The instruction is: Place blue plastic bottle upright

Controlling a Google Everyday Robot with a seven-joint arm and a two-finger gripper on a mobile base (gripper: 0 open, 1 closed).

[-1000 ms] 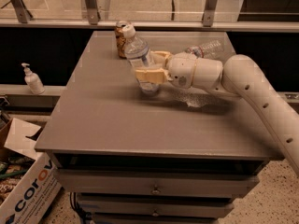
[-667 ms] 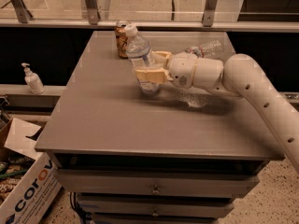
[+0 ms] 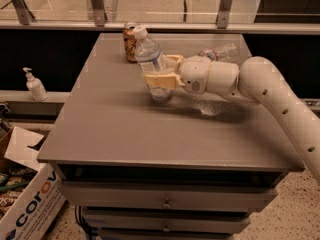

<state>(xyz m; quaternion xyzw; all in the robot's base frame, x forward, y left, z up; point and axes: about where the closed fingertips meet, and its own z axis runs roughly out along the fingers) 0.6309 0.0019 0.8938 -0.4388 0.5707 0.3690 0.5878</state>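
Note:
The blue plastic bottle (image 3: 151,59) is clear with a white cap and a pale blue-and-white label. It stands tilted, cap leaning to the upper left, its base at or just above the grey tabletop (image 3: 110,124). My gripper (image 3: 162,71) reaches in from the right and is opening around the bottle's middle, one tan finger (image 3: 159,80) in front and one behind.
A brown can (image 3: 130,43) stands just behind the bottle at the table's back. A clear crinkled bottle (image 3: 220,51) lies behind my arm at the back right. A white pump bottle (image 3: 34,84) sits on a ledge left of the table. A cardboard box (image 3: 25,204) is lower left.

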